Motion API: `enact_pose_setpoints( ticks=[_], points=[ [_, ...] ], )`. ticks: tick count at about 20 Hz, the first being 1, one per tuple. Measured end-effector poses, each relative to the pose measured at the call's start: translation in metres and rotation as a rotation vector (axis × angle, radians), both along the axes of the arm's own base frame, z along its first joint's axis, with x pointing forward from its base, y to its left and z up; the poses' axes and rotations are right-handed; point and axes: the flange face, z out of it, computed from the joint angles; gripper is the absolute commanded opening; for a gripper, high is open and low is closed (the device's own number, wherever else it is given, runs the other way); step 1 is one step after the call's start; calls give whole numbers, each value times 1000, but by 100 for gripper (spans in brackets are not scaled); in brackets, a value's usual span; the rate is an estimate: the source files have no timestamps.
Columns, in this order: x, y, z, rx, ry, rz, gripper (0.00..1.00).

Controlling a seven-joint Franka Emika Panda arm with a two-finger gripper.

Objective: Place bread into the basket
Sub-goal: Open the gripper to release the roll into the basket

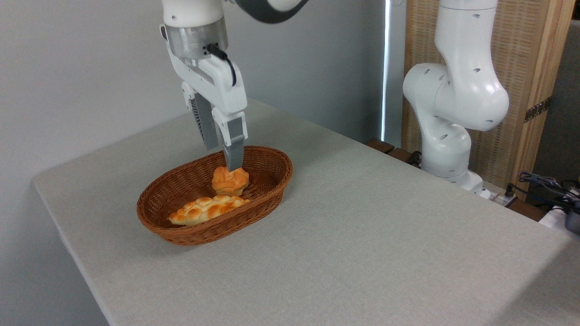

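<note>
The bread (230,180), a small pale orange bun with a lobed edge, lies inside the oval reddish-brown wicker basket (276,181), toward its far end. My gripper (223,158) hangs straight above the bun, pointing down. Its jaws stand apart and open, with nothing held between them. In the picture the nearer fingertip (234,165) meets the bun's top edge; I cannot tell whether it touches or how far above the bun it is. The farther finger ends higher, over the basket's back rim.
A long braided loaf (207,209) lies in the basket's near half, just in front of the bun. The arm's white base (446,136) stands at the table's far right edge, with cables (543,185) beyond it. The table's left edge runs close to the basket.
</note>
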Motion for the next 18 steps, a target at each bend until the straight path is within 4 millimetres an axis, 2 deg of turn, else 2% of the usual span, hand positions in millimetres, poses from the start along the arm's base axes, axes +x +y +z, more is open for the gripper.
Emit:
enact_pose_setpoints(
  ticks=[4, 7, 11, 18],
  points=[
    [22, 23, 25, -3, 5, 39, 100],
    [34, 40, 26, -1, -1, 71, 100],
    [37, 59, 32, -1, -13, 106, 100],
    [37, 63, 34, -1, -16, 112, 100]
  ],
)
